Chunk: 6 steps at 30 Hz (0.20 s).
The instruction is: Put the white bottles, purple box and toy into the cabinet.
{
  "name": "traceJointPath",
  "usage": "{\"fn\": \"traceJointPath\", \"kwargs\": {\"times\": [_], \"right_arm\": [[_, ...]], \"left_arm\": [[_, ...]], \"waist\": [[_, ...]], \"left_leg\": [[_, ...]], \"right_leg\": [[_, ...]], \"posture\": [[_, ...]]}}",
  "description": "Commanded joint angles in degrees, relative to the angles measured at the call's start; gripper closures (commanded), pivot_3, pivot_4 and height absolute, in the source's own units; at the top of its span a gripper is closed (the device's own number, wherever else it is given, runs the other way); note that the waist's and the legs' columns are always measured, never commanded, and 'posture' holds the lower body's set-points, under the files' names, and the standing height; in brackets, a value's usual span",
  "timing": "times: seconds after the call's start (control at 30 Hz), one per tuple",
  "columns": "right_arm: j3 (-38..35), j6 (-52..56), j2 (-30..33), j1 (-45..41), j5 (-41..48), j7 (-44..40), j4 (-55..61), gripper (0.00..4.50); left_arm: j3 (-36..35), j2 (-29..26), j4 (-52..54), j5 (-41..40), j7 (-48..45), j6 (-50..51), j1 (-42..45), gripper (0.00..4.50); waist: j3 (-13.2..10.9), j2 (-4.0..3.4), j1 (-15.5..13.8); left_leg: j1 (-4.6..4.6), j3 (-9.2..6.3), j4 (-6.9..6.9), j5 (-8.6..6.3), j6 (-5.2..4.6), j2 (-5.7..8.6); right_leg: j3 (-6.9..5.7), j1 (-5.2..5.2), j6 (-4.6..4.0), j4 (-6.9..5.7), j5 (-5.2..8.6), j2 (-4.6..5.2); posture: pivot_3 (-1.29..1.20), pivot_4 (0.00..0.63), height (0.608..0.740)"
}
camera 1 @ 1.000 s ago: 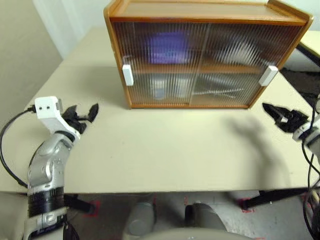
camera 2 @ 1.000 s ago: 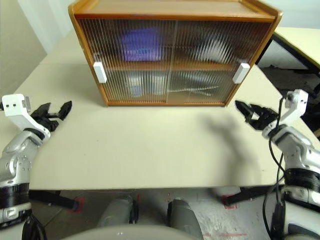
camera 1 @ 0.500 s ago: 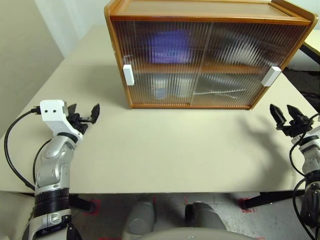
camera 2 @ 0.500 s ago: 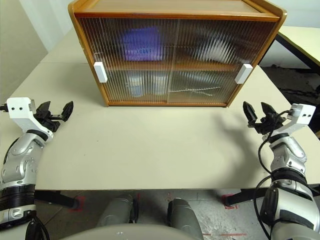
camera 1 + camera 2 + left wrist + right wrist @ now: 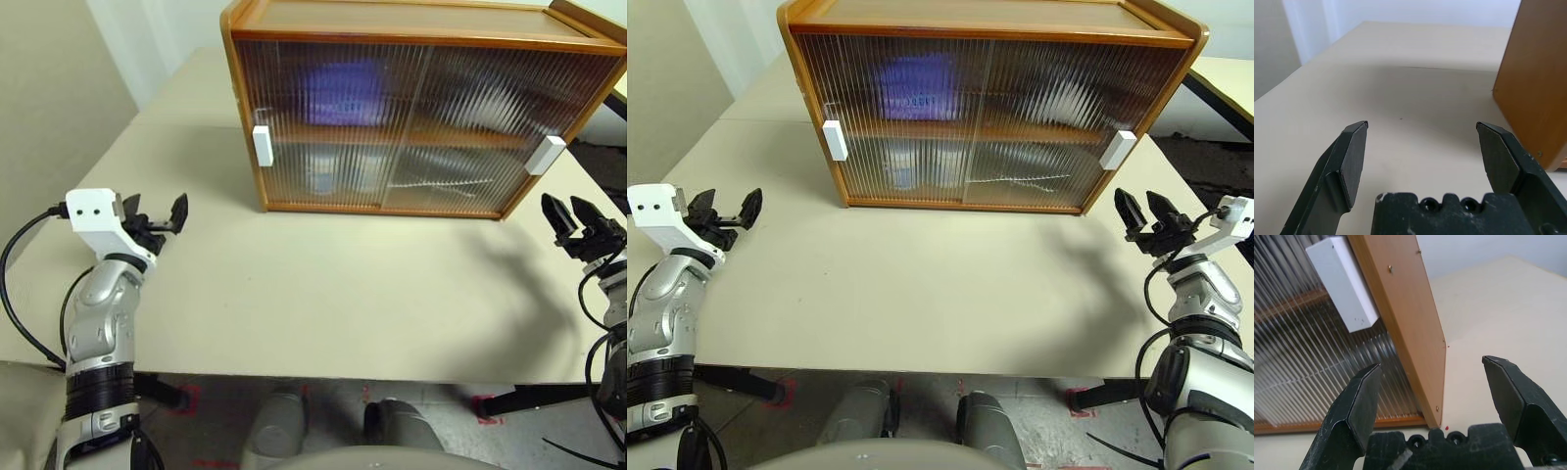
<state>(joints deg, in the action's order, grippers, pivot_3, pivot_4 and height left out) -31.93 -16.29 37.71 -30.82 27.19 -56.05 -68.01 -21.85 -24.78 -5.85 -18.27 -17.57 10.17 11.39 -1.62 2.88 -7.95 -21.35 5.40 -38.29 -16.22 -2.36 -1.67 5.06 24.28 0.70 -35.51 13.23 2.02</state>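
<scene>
Left eye view: cabinet doors closed on tabletop; purple box blurred behind glass, upper shelf. Left claw and right claw both open, empty, flanking cabinet.

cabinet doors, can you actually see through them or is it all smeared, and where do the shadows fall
Left eye view: the cabinet's ribbed doors smear the contents into streaks; a purple blur sits on the upper shelf, pale shapes below, nothing identifiable. Right eye view: a soft shadow lies on the table near the right hand. Right wrist view: the white handle is sharp, ribs blur behind it.
</scene>
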Motion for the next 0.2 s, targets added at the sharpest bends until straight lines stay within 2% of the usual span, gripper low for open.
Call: {"fn": "traceJointPath", "kwargs": {"times": [0.03,0.2], "right_arm": [[0.39,-1.76,0.20,0.04,-1.35,1.80,-0.83,0.04],[0.38,-1.57,1.25,0.29,-2.62,3.83,-1.53,0.04]], "left_arm": [[0.51,0.59,-2.85,-0.40,-0.52,-0.27,1.84,0.00],[1.69,1.44,-3.49,-0.38,-1.89,-0.98,2.18,0.00]], "waist": [[0.00,0.00,0.07],[0.00,0.00,0.36]], "left_leg": [[0.00,0.00,0.00,0.00,0.00,0.00],[0.01,0.00,-0.01,0.06,-0.10,0.01]], "right_leg": [[0.00,0.00,0.00,-0.01,0.00,-0.01],[0.00,-0.01,0.00,-0.01,0.00,-0.02]], "posture": [[0.24,0.015,0.740],[0.24,0.014,0.740]]}}
